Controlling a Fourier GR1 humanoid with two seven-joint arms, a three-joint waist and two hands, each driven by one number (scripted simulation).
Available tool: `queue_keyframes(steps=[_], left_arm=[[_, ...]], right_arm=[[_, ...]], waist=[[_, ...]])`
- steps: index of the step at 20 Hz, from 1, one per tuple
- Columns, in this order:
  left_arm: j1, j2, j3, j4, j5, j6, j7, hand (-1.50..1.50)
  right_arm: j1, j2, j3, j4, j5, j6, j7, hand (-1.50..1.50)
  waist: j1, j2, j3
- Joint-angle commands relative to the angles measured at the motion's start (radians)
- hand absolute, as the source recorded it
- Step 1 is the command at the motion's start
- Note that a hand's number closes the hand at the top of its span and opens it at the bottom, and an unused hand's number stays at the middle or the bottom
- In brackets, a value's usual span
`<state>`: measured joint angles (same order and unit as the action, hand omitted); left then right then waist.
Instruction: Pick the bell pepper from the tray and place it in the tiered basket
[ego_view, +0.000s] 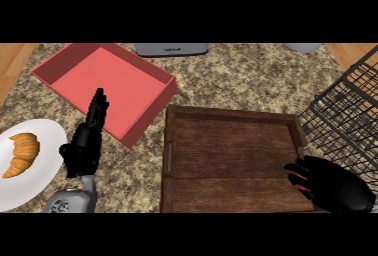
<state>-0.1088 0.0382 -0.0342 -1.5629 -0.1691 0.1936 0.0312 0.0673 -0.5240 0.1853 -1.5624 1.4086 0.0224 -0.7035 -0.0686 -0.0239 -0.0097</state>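
The right robot hand (332, 186) is curling over the near right corner of the wooden tray (221, 150), fingers wrapped round the tray's own rim; the red that's peeking out between them is just the hand's trim (299, 182), and nothing is lying on the tray boards. Judging by that, the grab is being made right where the tray sits closest to the black wire tiered basket (343, 107), which is standing just beside the tray's right edge, so the carry should be short: up and over to the right.

The left robot hand (88, 140) is resting w/ fingers straight and together, pointing away over the edge of the red box (111, 82), holding nothing and keeping clear of the work.

Other bits: a white plate (44, 150) w/ a croissant (22, 154) at the left, a grey appliance (171, 49) at the far edge of the speckled tabletop (236, 75). None are in the path. What's in the way, probably: the basket's wire front, so the lift needs height before swinging across.
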Motion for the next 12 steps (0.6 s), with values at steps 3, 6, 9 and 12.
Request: queue_keyframes(steps=[3,6,9,12], left_arm=[[0.008,0.014,0.006,-0.018,0.003,-0.008,0.002,0.0],[0.027,0.004,-0.005,-0.01,0.018,-0.025,-0.012,0.0],[0.035,-0.022,-0.044,-0.017,-0.019,-0.002,-0.019,0.0],[0.003,0.003,-0.022,-0.029,-0.006,-0.018,0.016,0.0]], right_arm=[[0.253,-0.108,-0.25,0.067,-0.072,-0.121,0.056,1.5],[0.364,-0.11,-0.347,0.019,-0.167,-0.191,0.024,1.5],[0.434,-0.116,-0.462,-0.047,-0.283,-0.214,-0.013,1.5],[0.48,-0.163,-0.577,-0.13,-0.423,-0.152,-0.067,1.5]], waist=[[-0.01,0.015,0.011],[0.011,0.016,0.009],[0.027,0.017,0.009],[0.021,0.016,0.008]])
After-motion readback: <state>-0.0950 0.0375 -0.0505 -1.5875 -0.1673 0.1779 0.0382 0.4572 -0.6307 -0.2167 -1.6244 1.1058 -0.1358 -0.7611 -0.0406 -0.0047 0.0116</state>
